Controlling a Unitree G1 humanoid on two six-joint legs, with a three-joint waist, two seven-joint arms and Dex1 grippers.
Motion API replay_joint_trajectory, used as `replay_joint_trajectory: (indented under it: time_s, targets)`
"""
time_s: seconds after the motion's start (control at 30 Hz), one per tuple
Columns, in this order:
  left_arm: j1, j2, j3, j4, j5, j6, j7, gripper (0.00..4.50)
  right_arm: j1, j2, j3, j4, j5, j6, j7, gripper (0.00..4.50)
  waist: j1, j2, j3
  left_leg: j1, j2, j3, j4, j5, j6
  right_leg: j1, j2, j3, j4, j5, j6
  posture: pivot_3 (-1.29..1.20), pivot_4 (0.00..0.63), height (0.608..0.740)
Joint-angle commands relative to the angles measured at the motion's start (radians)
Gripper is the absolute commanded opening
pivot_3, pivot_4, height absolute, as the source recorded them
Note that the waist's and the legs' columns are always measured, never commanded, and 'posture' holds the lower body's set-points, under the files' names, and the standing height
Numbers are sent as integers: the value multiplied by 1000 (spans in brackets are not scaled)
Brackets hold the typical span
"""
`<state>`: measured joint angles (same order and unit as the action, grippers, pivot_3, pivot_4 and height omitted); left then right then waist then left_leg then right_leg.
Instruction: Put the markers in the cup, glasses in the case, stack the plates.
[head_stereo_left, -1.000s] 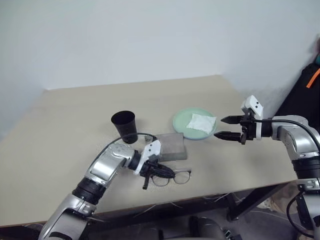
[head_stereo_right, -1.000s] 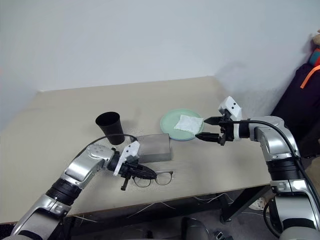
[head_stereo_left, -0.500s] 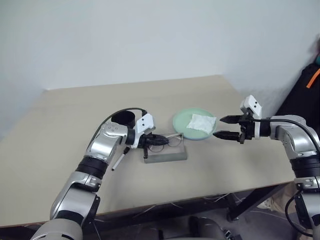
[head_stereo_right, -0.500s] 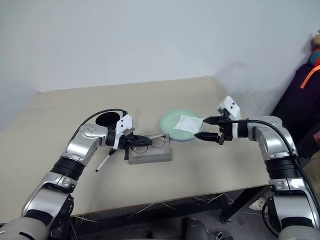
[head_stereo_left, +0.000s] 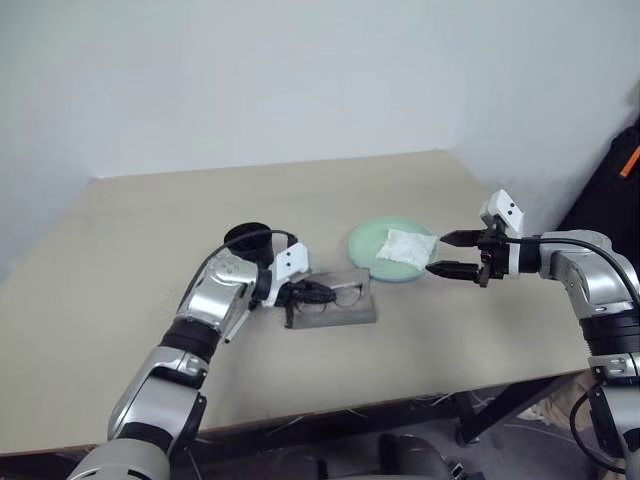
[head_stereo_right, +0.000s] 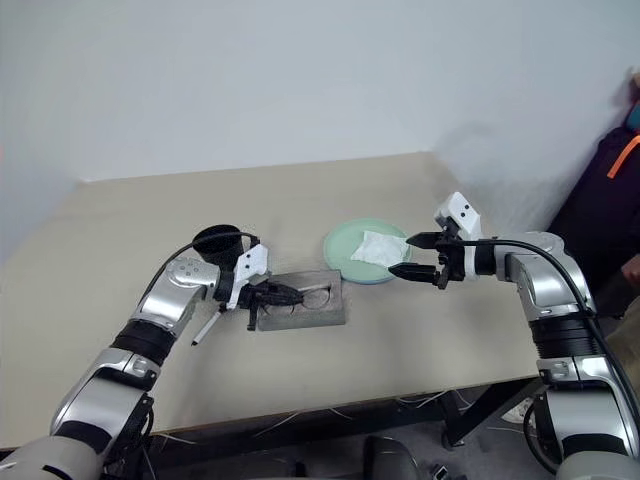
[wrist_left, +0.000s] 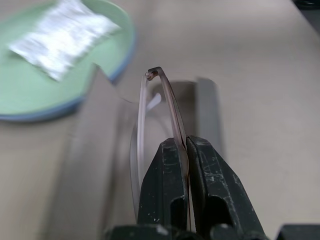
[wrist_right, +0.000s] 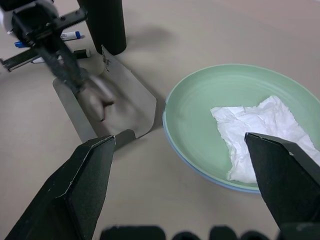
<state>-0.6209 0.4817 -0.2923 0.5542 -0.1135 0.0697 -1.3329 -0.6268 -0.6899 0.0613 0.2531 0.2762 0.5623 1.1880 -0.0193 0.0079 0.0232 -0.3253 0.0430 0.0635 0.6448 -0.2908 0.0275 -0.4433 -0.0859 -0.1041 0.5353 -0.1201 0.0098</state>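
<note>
The table (head_stereo_left: 120, 270) carries all items; positions below are given relative to the case (head_stereo_left: 345, 308), a flat grey rectangular box lying open near the middle of the table.

1. Plates: the pale green plate (head_stereo_left: 372, 245) sits just beside the case, on the side toward the right arm. In the right wrist view a light blue rim (wrist_right: 192, 160) shows under its edge, so the 2 plates are stacked. A crumpled white cloth (head_stereo_left: 404, 246) lies on the green plate.

2. Cup: the black cup (head_stereo_left: 247, 240) stands upright just beyond the far left corner of the case.

3. Glasses: the glasses (head_stereo_left: 343, 294) are over the open case, inside its outline. Whether they rest on the lining cannot be told.

4. Markers: 2 markers lie on the table on the left side of the case, near the cup base. In the right wrist view the blue-capped marker (wrist_right: 62, 37) and the black-capped marker (wrist_right: 80, 53) are partly hidden by the left arm.

5. Left gripper (head_stereo_left: 312, 293): positioned over the left half of the case, fingers (wrist_left: 165, 185) clamped narrow on a temple arm of the glasses.

6. Right gripper (head_stereo_left: 452, 253): held above the table on the far side of the plates from the case, fingers spread wide, holding nothing.
</note>
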Motion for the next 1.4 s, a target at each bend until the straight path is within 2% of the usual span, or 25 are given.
replay_joint_trajectory:
  time_s: [0.03, 0.1, 0.5, 0.8, 0.9, 1.1, 1.33, 1.4]
  targets:
    - [18, 41, -18, -76, 10, 26, -58, 44, -30, -2, -16, -27, 17, -8, -3, 4500, 0, 0, 0, 0, 0, 0, 0, 0, 0, 0, 0, 0, 0, 0, 0, 0, 0, 726]
    - [32, 57, -32, -90, 27, 12, -72, 44, -31, -1, -15, -27, 17, -8, -3, 4500, 0, 0, 0, 1, 0, 0, 0, 0, 0, 0, 0, 0, 0, 0, 0, 0, 0, 726]
    - [54, 87, -13, -274, -101, 318, -177, 44, -30, 9, -10, -32, 16, -5, -7, 4500, -1, 0, 0, 1, 0, 1, 0, 0, 0, 0, 0, 1, 0, -1, -2, 0, 0, 726]
    - [72, 91, -25, -305, -91, 337, -168, 44, -27, 12, -11, -36, 18, -6, -11, 4500, 0, 0, 0, 0, -2, 1, 0, 0, 1, 0, 1, 6, 0, -2, -2, 0, 0, 726]
    - [76, 87, -24, -297, -75, 323, -141, 732, -26, 12, -12, -38, 19, -6, -10, 4500, 0, 0, 0, 0, -2, 1, 0, 0, 1, 0, 1, 6, 0, -2, -2, 0, 0, 726]
    - [63, 73, 12, -304, -80, 273, -78, 2767, -5, -15, -6, -68, 39, 5, 44, 4500, 0, 0, 0, 0, -2, 0, 0, 0, 1, 0, 1, 6, 0, -2, -2, 0, 0, 726]
    - [41, 67, 107, -427, -170, 321, -22, 2767, 46, -80, 11, -130, 66, -34, 173, 4500, 0, -1, 0, 0, -2, 0, 1, 0, 0, 1, 1, 6, 0, -1, -2, 0, 0, 726]
    - [28, 68, 125, -411, -151, 291, 23, 2380, 41, -83, 13, -118, 61, -48, 180, 4500, 0, -1, 0, 0, -2, 0, 1, 0, 0, 1, 1, 6, 0, -2, -2, 0, 0, 726]
